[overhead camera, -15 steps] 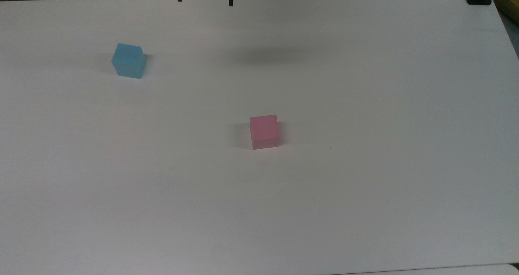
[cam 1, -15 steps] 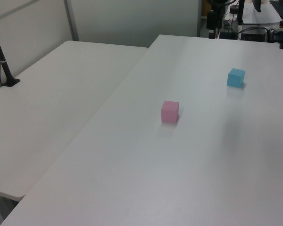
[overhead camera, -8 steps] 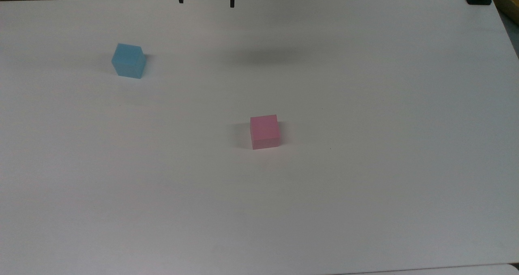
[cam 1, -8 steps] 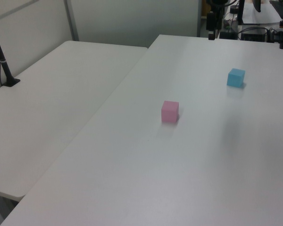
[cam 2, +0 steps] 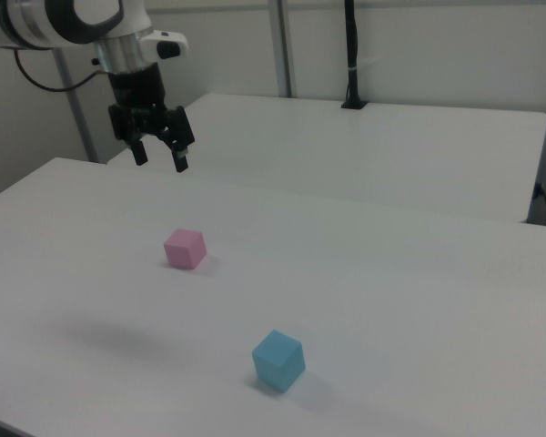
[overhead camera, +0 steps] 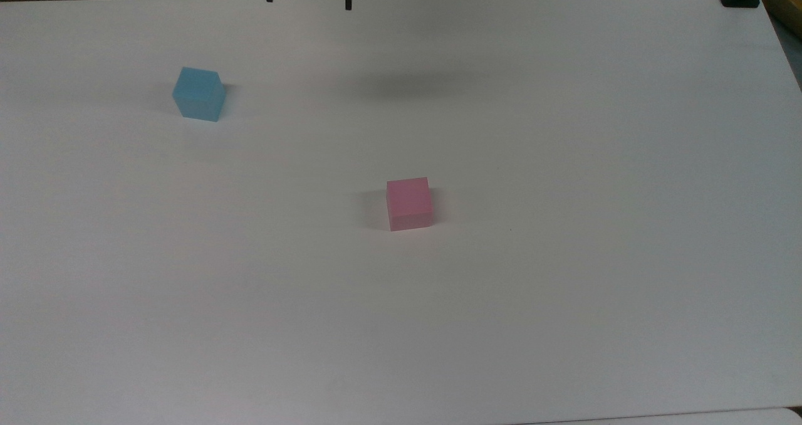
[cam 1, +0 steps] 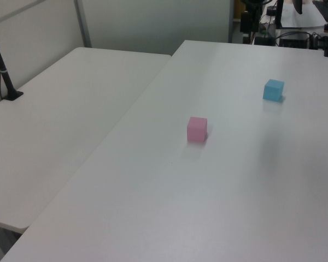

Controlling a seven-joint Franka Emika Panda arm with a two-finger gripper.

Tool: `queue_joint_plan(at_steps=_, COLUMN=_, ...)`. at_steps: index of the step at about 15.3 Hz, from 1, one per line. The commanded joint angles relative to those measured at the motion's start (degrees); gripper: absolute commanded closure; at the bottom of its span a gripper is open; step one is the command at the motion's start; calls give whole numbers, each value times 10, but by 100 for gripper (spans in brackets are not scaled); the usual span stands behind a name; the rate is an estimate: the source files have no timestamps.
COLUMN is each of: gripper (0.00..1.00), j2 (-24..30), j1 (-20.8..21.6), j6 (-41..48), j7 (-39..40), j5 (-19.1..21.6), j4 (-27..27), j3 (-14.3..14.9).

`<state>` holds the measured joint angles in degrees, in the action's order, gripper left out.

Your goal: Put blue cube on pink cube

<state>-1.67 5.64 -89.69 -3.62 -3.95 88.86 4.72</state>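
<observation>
Right view, near to far: blue cube [cam 2: 278,360] sits nearest on the white table [cam 2: 419,300], alone, nothing touching it. Pink cube [cam 2: 185,248] rests farther back and toward the right view's left, well apart from the blue one, top face bare. Farthest back, the gripper [cam 2: 159,158] hangs high above the table, fingers spread and empty, pointing down, well away from both cubes. In the top view the blue cube [overhead camera: 199,94] is at the top view's left, the pink cube [overhead camera: 409,203] near the middle, the gripper's tips [overhead camera: 307,0] at the far edge. Step looks like the very start: approach, nothing grasped. Next move probably calls for travel over the blue cube, lining the spread fingers with two opposite faces, then descent.
</observation>
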Motion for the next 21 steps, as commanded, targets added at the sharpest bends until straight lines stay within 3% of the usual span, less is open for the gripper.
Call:
queue_joint_plan(at_steps=1, gripper=0, j2=19, j1=-53, j6=14, j7=17, j5=8, j4=6, j3=2)
queue_joint_plan(at_steps=6, gripper=0, j2=53, j1=-152, j6=15, j7=96, j5=7, j4=43, j3=5)
queue_joint_plan(at_steps=11, gripper=0, j2=84, j1=-189, j6=0, j7=128, j5=6, j4=98, j3=5)
queue_joint_plan(at_steps=15, gripper=0, j2=116, j1=-217, j6=-132, j7=130, j5=2, j4=229, j3=5)
queue_joint_plan(at_steps=21, gripper=0, j2=92, j1=-243, j6=-319, j7=130, j5=-5, j4=365, j3=6)
